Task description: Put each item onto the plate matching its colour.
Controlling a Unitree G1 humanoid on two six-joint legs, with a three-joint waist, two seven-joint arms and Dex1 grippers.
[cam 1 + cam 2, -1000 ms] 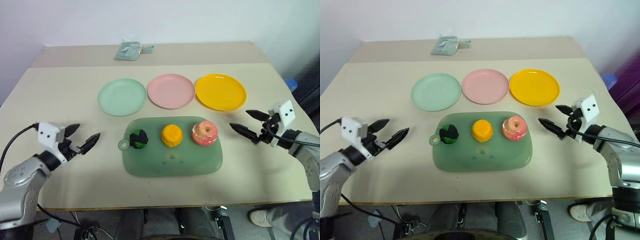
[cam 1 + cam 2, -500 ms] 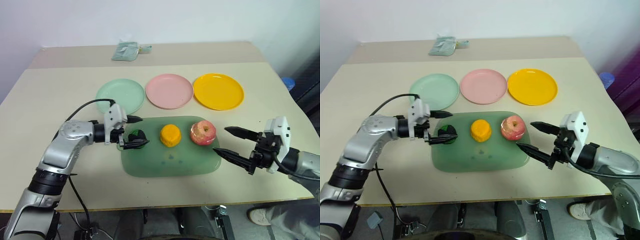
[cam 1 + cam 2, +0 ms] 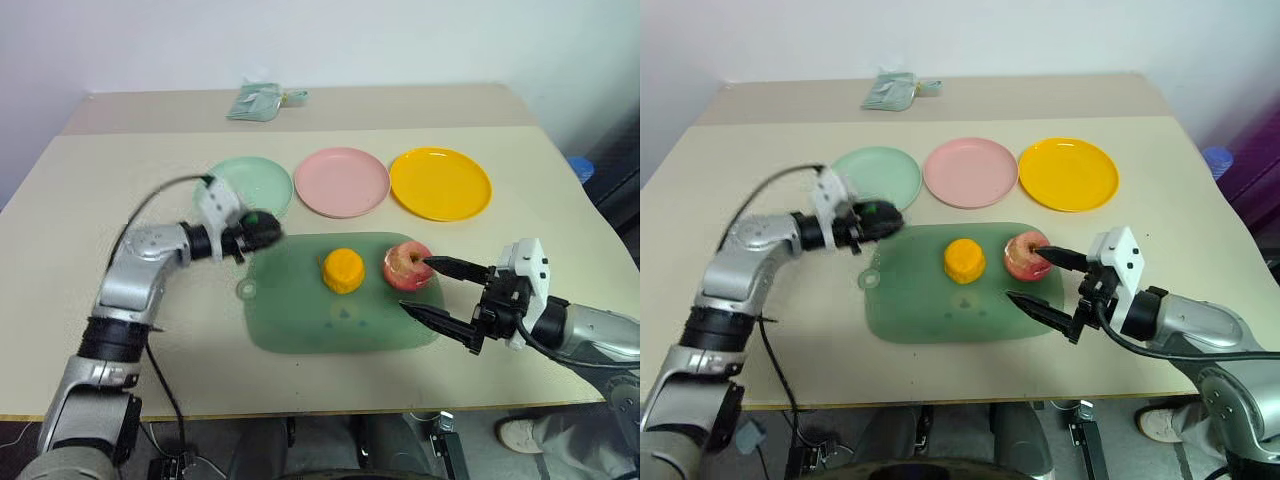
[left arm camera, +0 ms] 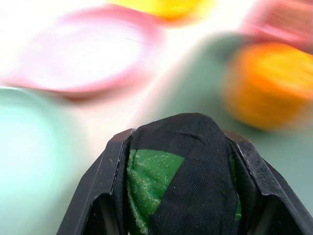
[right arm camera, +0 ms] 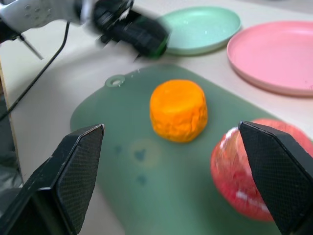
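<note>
Our left gripper (image 3: 250, 233) is clamped on the lumpy green-and-black fabric ball (image 3: 262, 229), off the matte green rounded tray (image 3: 300, 330) toward the smooth mint plastic plate (image 3: 240, 180) at eleven o'clock; nothing is plated yet. Right gripper (image 3: 432, 291), fingers apart, flanks the glossy pink-red apple (image 3: 406, 266); the dimpled orange fruit (image 3: 342, 270) waits at the apple's nine o'clock

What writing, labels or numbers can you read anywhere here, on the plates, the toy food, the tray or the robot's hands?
None can be read.
The packet at the table's far edge: any print on it is too small to make out.
The mint green plate, pink plate, yellow-orange plate, orange fruit and apple are plain.
</note>
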